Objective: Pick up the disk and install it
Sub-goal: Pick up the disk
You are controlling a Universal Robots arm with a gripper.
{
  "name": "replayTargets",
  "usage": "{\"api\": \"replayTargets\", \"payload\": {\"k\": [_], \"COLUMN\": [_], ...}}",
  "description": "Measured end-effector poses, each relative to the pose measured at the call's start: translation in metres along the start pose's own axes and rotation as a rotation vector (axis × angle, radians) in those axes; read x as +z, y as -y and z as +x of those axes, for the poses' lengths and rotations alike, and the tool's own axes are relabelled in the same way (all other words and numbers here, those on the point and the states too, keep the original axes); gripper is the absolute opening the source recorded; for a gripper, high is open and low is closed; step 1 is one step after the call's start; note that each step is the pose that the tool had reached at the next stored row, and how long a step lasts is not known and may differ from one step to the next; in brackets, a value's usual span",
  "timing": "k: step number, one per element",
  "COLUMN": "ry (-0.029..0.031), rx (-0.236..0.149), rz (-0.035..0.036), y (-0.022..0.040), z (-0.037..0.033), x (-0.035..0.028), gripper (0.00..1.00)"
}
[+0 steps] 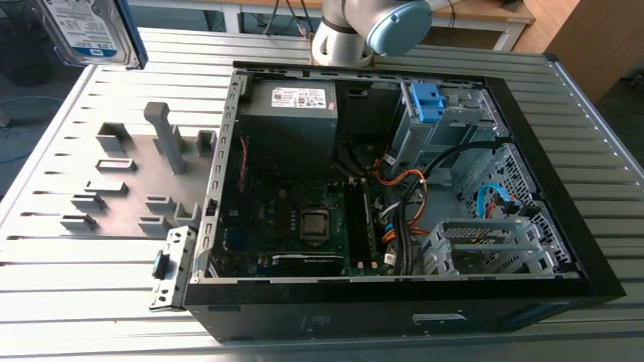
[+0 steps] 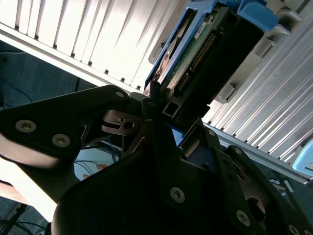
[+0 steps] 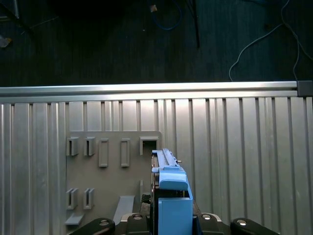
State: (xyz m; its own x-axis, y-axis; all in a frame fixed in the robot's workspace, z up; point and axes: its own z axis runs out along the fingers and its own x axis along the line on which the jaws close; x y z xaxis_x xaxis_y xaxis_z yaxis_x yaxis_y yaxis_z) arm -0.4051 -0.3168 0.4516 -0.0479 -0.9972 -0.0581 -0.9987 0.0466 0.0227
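End effector (image 2: 161,110) pinching disk (image 2: 195,54) at one end, blue rails along its sides. Disk lifted clear of counter (image 1: 90,264), upper left of exterior view, over grey slotted holder (image 3: 112,147). Judged: pick-up done, carry in hand. Farther off, open computer case (image 1: 403,317); install likely calls for rails lined up with drive cage (image 1: 483,245).

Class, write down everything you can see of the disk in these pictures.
The disk is a flat silver metal drive with a white-and-blue printed label and blue plastic rails along its sides. It hangs above the ribbed table, at the exterior view's left, outside the open computer case. In the second wrist view its green circuit board shows, and the end effector is clamped on one end of it.
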Motion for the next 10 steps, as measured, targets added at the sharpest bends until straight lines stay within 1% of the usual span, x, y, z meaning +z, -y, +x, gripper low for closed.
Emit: {"api": "replayTargets", "payload": {"k": [10], "ry": [0.0002], "rx": [0.0], "rz": [-0.0001], "y": [0.0001], "z": [-0.0002], "x": [-0.0035], "gripper": [0.36]}}
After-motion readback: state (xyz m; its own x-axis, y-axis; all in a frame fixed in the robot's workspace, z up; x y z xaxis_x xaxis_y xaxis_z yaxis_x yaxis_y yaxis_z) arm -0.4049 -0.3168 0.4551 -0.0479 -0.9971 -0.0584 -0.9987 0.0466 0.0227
